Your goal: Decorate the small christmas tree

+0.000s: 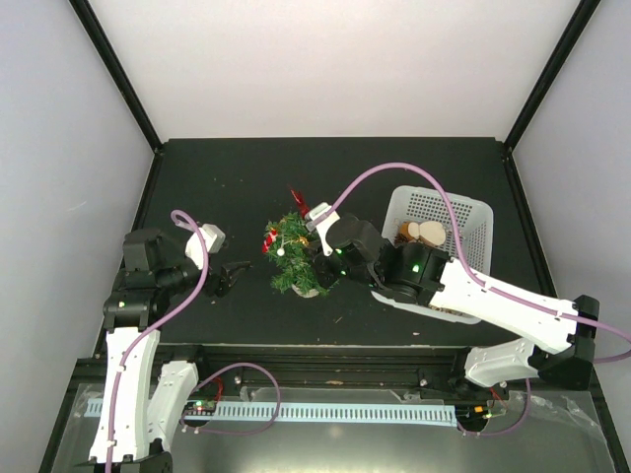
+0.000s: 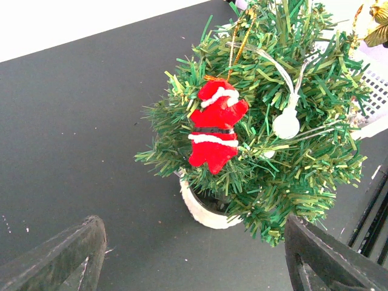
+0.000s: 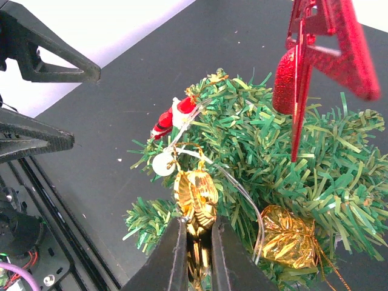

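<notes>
The small christmas tree (image 1: 294, 258) stands mid-table in its white base (image 2: 209, 212). On its branches hang a red Santa (image 2: 215, 124), a white ball (image 2: 286, 125), a red glitter ornament (image 3: 315, 54) and a gold foil ornament (image 3: 288, 236). My right gripper (image 3: 197, 233) is shut on a gold ribbed ornament (image 3: 195, 197), whose loop lies against the tree's near branches (image 3: 273, 151). In the top view that gripper (image 1: 321, 264) presses into the tree's right side. My left gripper (image 2: 194, 254) (image 1: 235, 277) stands open just left of the tree, with nothing between its fingers.
A white mesh basket (image 1: 463, 212) with wooden slices (image 1: 422, 234) sits right of the tree, under the right arm. A black rail (image 1: 325, 355) runs along the table's near edge. White walls enclose the dark mat.
</notes>
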Controlling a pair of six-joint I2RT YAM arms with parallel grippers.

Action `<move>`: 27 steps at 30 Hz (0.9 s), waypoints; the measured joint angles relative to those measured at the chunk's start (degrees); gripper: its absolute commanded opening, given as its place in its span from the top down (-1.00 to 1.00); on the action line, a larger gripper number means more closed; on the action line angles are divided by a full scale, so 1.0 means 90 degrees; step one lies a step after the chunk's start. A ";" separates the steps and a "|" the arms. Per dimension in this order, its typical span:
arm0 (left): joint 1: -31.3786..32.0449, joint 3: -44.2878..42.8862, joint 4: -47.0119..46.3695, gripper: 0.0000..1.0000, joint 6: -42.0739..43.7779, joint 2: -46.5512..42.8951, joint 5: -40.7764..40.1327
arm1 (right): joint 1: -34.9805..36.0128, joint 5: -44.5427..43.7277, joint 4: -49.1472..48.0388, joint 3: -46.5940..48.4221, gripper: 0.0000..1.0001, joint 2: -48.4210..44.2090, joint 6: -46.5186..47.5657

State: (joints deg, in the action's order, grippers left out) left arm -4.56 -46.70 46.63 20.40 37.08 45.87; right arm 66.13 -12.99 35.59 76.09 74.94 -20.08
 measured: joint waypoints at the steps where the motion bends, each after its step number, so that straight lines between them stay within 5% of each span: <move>1: 0.0000 0.0000 0.0000 -0.62 0.0000 0.0000 0.0000 | 0.0000 -0.0002 -0.0002 -0.0007 0.98 0.0000 0.0000; 27: -0.0032 0.0000 -0.0002 -0.62 0.0005 0.0000 0.0002 | 0.0000 -0.0253 -0.0061 -0.0199 0.98 0.0044 -0.0049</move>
State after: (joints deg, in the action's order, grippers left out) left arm -4.84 -46.70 46.61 20.45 37.08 45.89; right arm 66.13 -15.27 35.05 74.30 75.33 -20.51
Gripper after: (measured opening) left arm 0.810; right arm 0.082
